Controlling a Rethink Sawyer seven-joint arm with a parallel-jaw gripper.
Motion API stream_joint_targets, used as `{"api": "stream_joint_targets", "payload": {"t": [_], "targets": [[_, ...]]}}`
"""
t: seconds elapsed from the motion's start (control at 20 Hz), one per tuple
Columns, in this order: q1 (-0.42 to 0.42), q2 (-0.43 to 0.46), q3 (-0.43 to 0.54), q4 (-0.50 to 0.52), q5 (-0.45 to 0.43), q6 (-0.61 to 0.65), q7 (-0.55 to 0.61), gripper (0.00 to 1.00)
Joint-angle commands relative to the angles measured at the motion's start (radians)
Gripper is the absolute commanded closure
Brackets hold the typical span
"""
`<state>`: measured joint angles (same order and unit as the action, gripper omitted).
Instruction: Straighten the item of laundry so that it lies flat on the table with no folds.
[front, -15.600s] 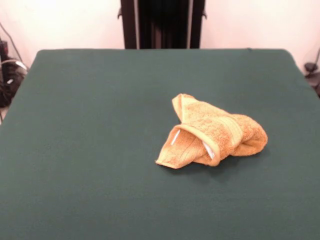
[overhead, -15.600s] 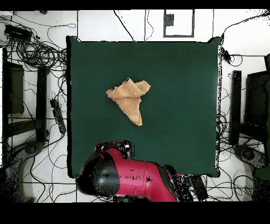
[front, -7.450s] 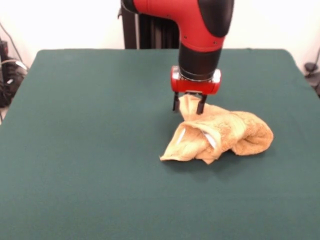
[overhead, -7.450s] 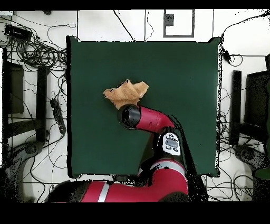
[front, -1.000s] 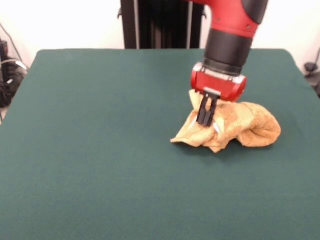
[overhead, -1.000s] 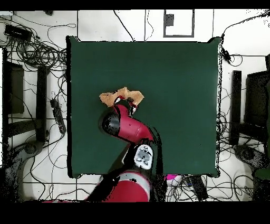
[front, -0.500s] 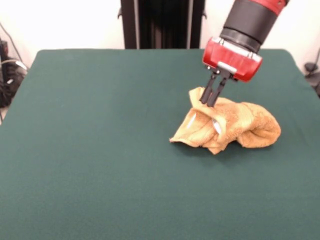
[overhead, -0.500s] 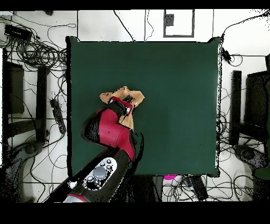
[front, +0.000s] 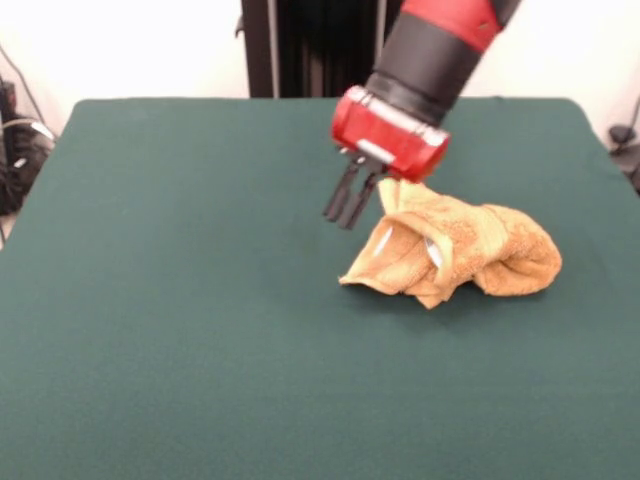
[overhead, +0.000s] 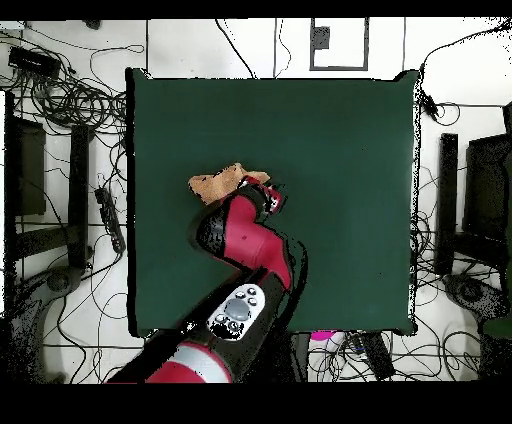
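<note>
Front view, towel (front: 455, 255): a crumpled golden-orange heap on the green table (front: 180, 300), right of the table's middle, folded over itself with a rounded bulge at its 3 o'clock end and a flat corner poking out at 8 o'clock. A white label shows in the fold.
Front view, gripper (front: 347, 212): hangs tilted from the red and black arm (front: 430, 50), tips above the felt. The two dark fingers (front: 338, 196) sit close together, a narrow gap at most, with nothing between them.
Front view, towel to gripper: the heap lies at about 4 o'clock from the tips, just beside them; the towel's upper corner stands up next to the fingers, and I cannot tell whether it touches.
Overhead view, towel (overhead: 212, 184): left of the table's (overhead: 340, 150) middle, partly covered by the arm (overhead: 245, 245).
Overhead view, gripper: the red wrist sits at the towel's 3 o'clock end; the tips are hidden there.
</note>
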<state>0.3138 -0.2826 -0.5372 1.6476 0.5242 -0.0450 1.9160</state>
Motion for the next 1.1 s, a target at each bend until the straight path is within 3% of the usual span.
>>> {"api": "stream_joint_targets", "payload": {"t": [0.05,0.15,0.3,0.5,0.65,0.85,1.1], "targets": [[-0.040,0.015,0.218,0.013,0.054,0.252,0.216,0.00],[-0.054,0.011,0.230,0.008,0.072,0.346,0.240,0.00],[-0.074,0.002,0.253,0.015,0.076,0.350,0.244,0.00],[-0.078,-0.004,0.267,0.037,0.077,0.281,0.252,0.00],[-0.119,-0.028,0.337,0.072,0.076,0.228,0.249,0.00],[-0.183,-0.099,0.454,0.154,0.021,0.054,0.271,0.00],[-0.075,-0.138,0.329,0.125,-0.007,0.018,0.238,0.00]]}}
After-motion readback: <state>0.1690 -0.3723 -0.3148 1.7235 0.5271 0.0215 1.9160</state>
